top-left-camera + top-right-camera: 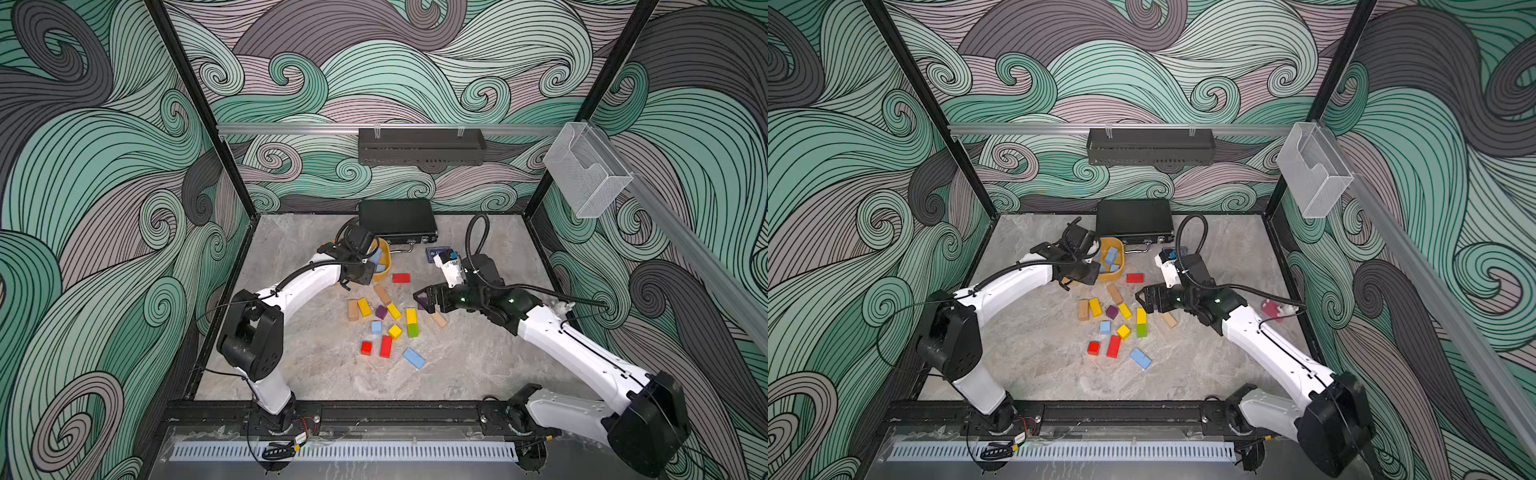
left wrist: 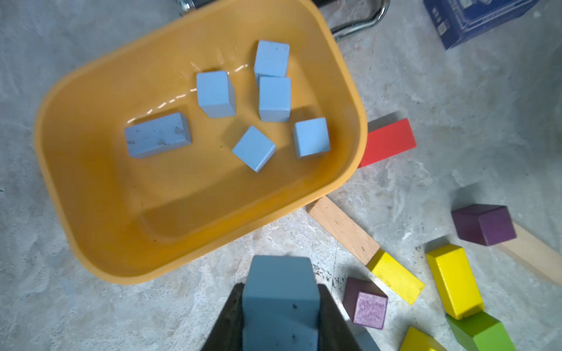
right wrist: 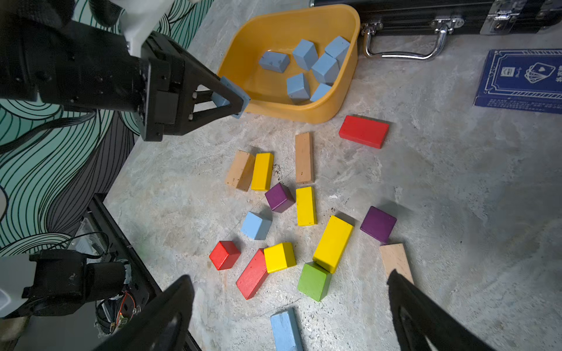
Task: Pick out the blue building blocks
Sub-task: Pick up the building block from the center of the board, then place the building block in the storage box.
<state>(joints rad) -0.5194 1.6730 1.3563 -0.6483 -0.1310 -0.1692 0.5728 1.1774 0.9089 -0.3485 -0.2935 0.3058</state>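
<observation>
Six matte blue blocks (image 2: 274, 98) in glossy tub (image 2: 121, 197) | left tool (image 3: 234, 101) pinches seemingly flat brick (image 2: 279, 273) | right tool (image 3: 290, 276) spread

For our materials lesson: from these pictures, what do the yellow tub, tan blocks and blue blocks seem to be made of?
Yellow tub: probably moulded plastic, glossy; light streaks on its floor, rounded corners.
Tan blocks: bare wood, unpainted; grain lines show.
Blue blocks: likely painted wood, matte; no shine, dark scuffs on one brick.
</observation>
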